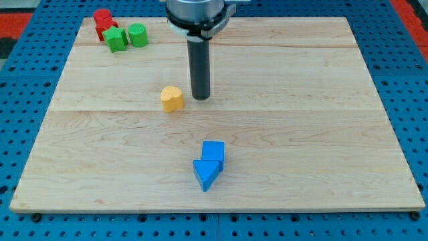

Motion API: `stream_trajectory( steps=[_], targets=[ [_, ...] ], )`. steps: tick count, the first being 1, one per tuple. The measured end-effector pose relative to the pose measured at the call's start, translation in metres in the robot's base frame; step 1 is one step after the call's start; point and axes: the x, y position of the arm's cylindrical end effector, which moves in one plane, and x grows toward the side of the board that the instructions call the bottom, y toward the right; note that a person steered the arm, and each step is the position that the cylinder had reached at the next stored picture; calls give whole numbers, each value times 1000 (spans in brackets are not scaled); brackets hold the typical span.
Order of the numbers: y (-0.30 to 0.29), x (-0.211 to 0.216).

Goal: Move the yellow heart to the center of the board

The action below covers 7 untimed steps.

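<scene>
The yellow heart (172, 98) lies on the wooden board (301, 134), a little left of the board's middle. My tip (200, 98) stands just to the heart's right, a small gap apart, at about the same height in the view. The dark rod rises from it to the arm at the view's top.
A blue cube (213, 152) and a blue triangle (206, 174) touch each other below the middle. At the top left corner sit a red block (103, 22), a green star-like block (115, 39) and a green cylinder (138, 34). A blue pegboard (27, 100) surrounds the board.
</scene>
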Motion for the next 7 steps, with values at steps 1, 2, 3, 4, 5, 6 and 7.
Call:
stream_trajectory(
  steps=[1, 2, 3, 4, 5, 6, 7],
  targets=[
    [-57, 41],
    [-106, 48],
    [-77, 22],
    [-68, -7],
    [-42, -11],
    [-14, 7],
    [23, 9]
  ],
)
